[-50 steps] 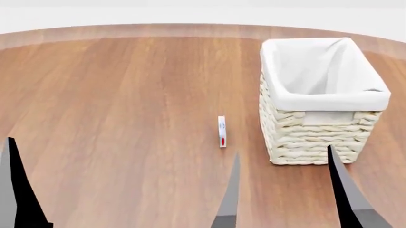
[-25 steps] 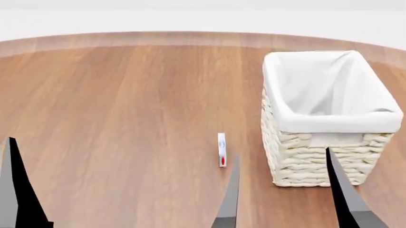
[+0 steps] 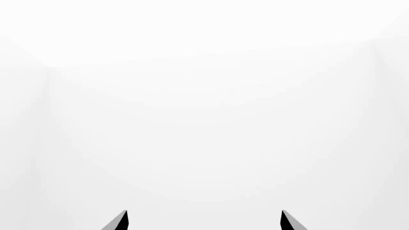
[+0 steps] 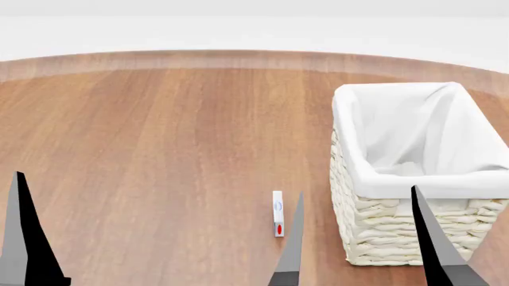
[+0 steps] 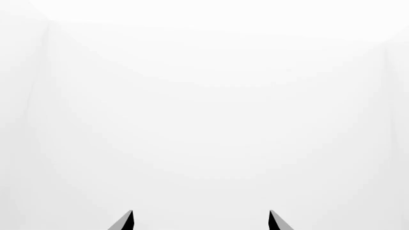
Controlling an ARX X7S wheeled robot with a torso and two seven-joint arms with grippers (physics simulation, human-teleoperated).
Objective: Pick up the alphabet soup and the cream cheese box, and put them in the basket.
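The cream cheese box (image 4: pixel 278 221) stands on its thin edge on the wooden table, just left of the basket (image 4: pixel 397 241). The basket is cream wicker with a white liner, at the right of the head view. My right gripper (image 4: pixel 357 192) is open and empty, its fingers rising from the bottom edge in front of the basket and beside the box. It also shows open in the right wrist view (image 5: pixel 200 213). My left gripper (image 3: pixel 204 213) is open and empty. One of its fingers (image 4: pixel 24 238) shows at the far left. The alphabet soup is out of view.
The round wooden table (image 4: pixel 159 131) stretches far to the left and back, with its curved far edge (image 4: pixel 238 58) against a white background. Both wrist views show only blank white beyond the fingertips.
The basket and the cream cheese box have slid lower in the head view as the view shifted. More of the table's far edge and white background shows. The gripper fingers keep their places.
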